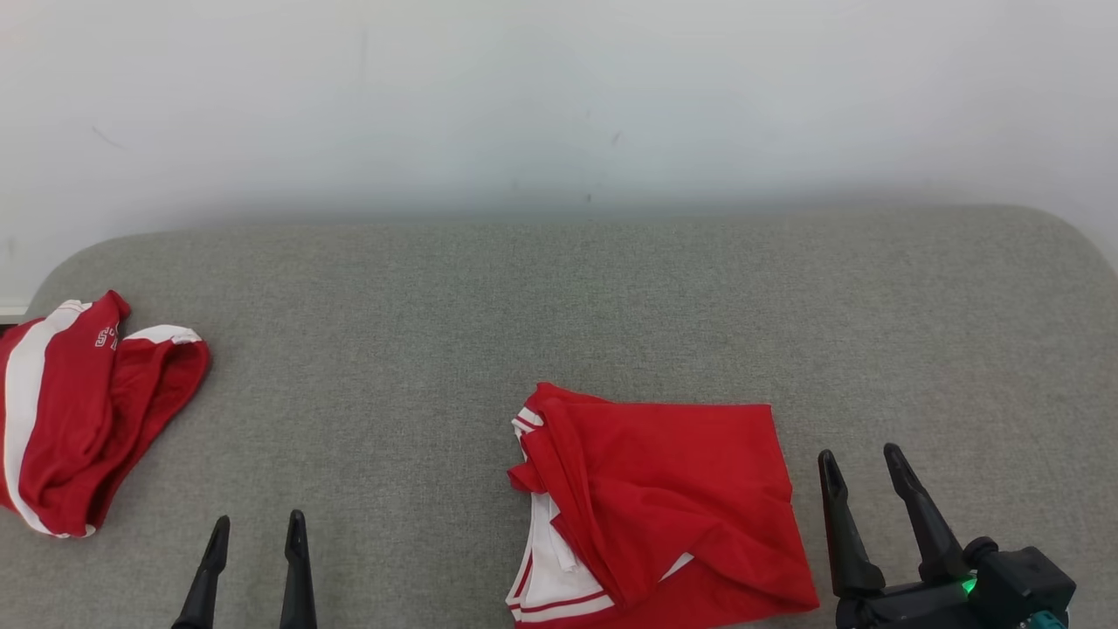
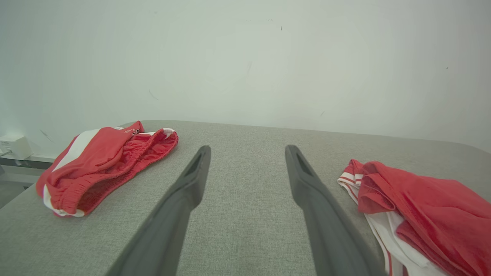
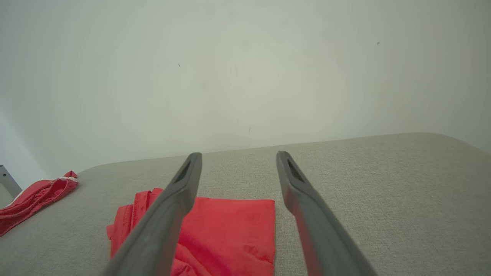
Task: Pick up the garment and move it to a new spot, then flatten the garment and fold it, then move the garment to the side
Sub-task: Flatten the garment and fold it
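Note:
A red garment (image 1: 664, 498) with white striped trim lies loosely bunched on the grey fabric surface (image 1: 559, 297), near the front, right of centre. My right gripper (image 1: 859, 452) stands open just to its right, above the surface, with nothing between its fingers. In the right wrist view the garment (image 3: 230, 226) sits below and left of the open right gripper (image 3: 238, 154). My left gripper (image 1: 259, 518) is open and empty at the lower left, well apart from the garment. The left wrist view has the garment (image 2: 422, 203) to the right of the spread left gripper (image 2: 248, 147).
A second red and white garment (image 1: 79, 411) lies crumpled at the surface's left edge, also seen as a heap (image 2: 103, 161) in the left wrist view. A white wall (image 1: 559, 105) rises right behind the surface. A small white box (image 2: 15, 146) sits off the left edge.

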Tool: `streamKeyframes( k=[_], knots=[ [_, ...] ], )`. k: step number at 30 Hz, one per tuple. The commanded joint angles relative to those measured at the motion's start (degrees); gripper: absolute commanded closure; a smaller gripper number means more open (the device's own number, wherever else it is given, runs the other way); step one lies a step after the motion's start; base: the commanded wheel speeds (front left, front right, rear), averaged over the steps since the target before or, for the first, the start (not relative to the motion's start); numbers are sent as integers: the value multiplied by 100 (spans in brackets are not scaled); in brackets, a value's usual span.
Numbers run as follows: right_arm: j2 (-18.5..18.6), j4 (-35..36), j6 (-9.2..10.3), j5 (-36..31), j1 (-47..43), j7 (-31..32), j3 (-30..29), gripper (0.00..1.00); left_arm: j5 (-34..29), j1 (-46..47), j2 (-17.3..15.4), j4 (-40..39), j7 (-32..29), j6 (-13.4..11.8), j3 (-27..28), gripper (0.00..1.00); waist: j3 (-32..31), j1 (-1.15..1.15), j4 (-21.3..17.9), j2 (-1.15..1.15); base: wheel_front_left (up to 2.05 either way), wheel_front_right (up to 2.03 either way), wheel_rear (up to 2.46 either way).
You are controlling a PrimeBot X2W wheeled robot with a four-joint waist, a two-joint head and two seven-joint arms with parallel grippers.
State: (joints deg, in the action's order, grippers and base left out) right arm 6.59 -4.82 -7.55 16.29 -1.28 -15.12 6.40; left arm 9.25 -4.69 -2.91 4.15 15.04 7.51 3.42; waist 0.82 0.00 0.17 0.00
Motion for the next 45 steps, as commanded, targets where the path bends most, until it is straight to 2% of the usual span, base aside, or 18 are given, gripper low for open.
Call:
streamKeyframes(
  k=[1,5,8,20,25,28,33,41,42,43,44,45],
  knots=[
    [-20,-26,13,-48,-70,-2,4,0,-19,-32,3,-2,20,-6,-19,0,-1,0,7,0,0,0,0],
    [-43,-76,13,-78,-77,-3,17,0,-26,-17,4,37,20,-6,-130,0,-7,0,20,0,0,0,0],
    [-54,-105,13,-91,-57,-2,23,0,-34,23,5,131,20,-6,-466,0,-2,0,20,0,0,0,0],
    [-31,-199,13,-97,192,-2,135,0,316,700,-262,1307,19,-6,-3079,0,218,0,-260,0,0,0,0],
    [-33,-206,13,-106,268,-3,150,0,461,1002,-329,1721,20,-5,-3684,0,333,0,-418,0,0,0,0],
    [-38,-211,13,-101,340,-2,155,0,616,1180,-344,1991,20,-6,-3888,0,416,0,-545,0,0,0,0],
    [-72,-189,13,-110,381,-2,169,0,731,1412,-307,2351,20,-6,-3908,0,536,0,-714,0,0,0,0],
    [-82,-191,13,-122,485,-2,169,0,833,1712,-201,2724,20,-6,-4000,0,636,0,-795,0,0,0,0],
    [-82,-193,13,-126,483,-2,176,0,859,1762,-188,2779,20,-6,-4015,9,638,0,-796,0,0,0,0],
    [-83,-195,13,-132,474,-2,179,0,895,1815,-173,2793,20,-6,-3990,27,638,0,-793,0,0,0,0],
    [-82,-194,13,-145,471,-2,184,0,928,1847,-162,2791,20,-6,-3961,72,637,0,-787,0,0,0,0],
    [-80,-187,13,-150,472,-2,176,0,950,1868,-146,2768,20,-6,-3935,100,635,0,-776,0,0,0,0]
  ],
)
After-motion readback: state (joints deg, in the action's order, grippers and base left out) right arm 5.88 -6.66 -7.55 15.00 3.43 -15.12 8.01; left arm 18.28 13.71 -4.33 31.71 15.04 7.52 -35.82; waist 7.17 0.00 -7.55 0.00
